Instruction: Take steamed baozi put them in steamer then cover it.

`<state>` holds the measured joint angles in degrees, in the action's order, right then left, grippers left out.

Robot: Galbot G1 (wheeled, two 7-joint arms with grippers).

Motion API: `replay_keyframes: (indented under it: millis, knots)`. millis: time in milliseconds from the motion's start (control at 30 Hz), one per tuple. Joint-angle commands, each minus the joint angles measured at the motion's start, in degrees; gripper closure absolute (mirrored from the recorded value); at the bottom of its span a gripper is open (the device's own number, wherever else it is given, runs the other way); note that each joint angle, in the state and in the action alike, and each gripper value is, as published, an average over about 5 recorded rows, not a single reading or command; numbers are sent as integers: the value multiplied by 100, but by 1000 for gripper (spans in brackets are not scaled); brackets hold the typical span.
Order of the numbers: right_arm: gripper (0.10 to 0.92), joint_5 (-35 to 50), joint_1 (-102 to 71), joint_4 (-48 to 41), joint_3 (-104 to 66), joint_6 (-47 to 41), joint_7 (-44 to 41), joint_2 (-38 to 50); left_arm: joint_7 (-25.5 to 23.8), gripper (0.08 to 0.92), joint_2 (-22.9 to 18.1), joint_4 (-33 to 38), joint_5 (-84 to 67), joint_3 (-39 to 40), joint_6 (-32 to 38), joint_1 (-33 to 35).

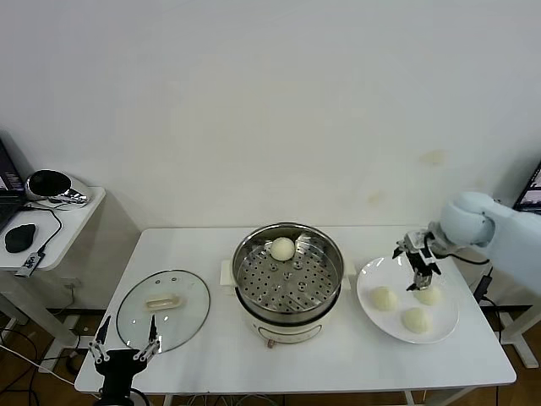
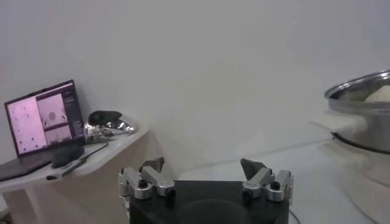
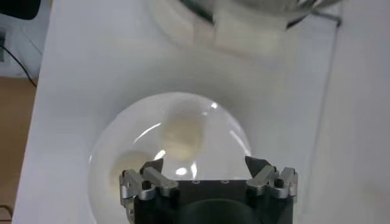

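Three steamed baozi (image 1: 384,298) lie on the white plate (image 1: 368,275), under the right gripper (image 1: 420,273), which hovers with fingers spread and empty. Beyond, one bun (image 1: 282,248) sits in the steamer (image 1: 288,272). Loading looks underway; next, descend and pinch gently. The left gripper (image 1: 125,349), open, idles near the cover (image 1: 163,309).

This looks like a test room or lab, not a real kitchen. A plain white worktop (image 1: 211,338) stands against a bare white wall (image 1: 270,101). The steamer (image 1: 288,269) sits in the middle of it, with no stove or sink near it. Well off to the steamer's left is a small side desk (image 1: 59,224). On that desk sit an open laptop (image 2: 42,119) showing pictures, a mouse (image 1: 20,238) and cables. More cables hang past the worktop's right edge.
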<state>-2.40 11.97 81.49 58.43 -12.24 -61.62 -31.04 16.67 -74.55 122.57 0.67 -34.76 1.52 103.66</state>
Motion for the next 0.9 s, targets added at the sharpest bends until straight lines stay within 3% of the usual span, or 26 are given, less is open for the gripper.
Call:
replay_keyframes:
  millis: [33,700,900]
  knots:
    - [203,-402,-1240,-771,-737,87,48,-476,-10,177,3,4,5,-85,-7,16]
    - [205,-674,-1640,-1453,-1077,92,307,-1219,-13,177,-18,-52,17,-112,-2,3]
    - [274,-749,-1652,-1461,-1154,54,313,-1189,-11,177,-30,-57,14,-110,1,-5]
